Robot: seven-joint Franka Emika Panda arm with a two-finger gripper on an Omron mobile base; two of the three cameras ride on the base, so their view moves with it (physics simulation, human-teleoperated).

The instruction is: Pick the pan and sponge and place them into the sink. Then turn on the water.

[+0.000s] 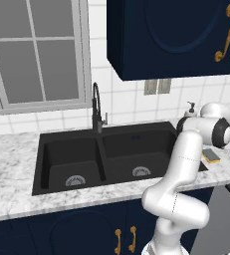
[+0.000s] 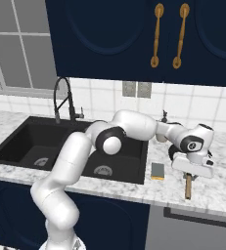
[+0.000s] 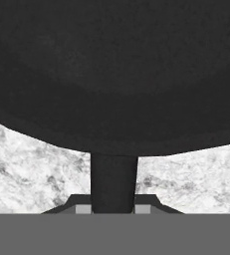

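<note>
The black pan (image 3: 114, 74) looms close in the hand view, resting on marble. Its dark handle stem runs down between my two fingertips, which press against it on both sides; my gripper (image 3: 113, 209) is shut on it. In the right base view the hand (image 2: 192, 163) hangs over the pan on the counter right of the sink, with the tan handle (image 2: 188, 188) sticking out toward the front. The yellow sponge (image 2: 157, 170) (image 1: 211, 155) lies scrub face up between the pan and the black two-basin sink (image 2: 31, 141) (image 1: 71, 159). The black gooseneck faucet (image 1: 95, 107) (image 2: 60, 95) stands behind the sink.
A beige soap dispenser (image 2: 163, 117) stands at the tiled wall behind my wrist. Dark blue upper cabinets (image 2: 134, 34) hang above the counter. My arm stretches across the right basin. A window (image 1: 32, 50) sits over the left counter.
</note>
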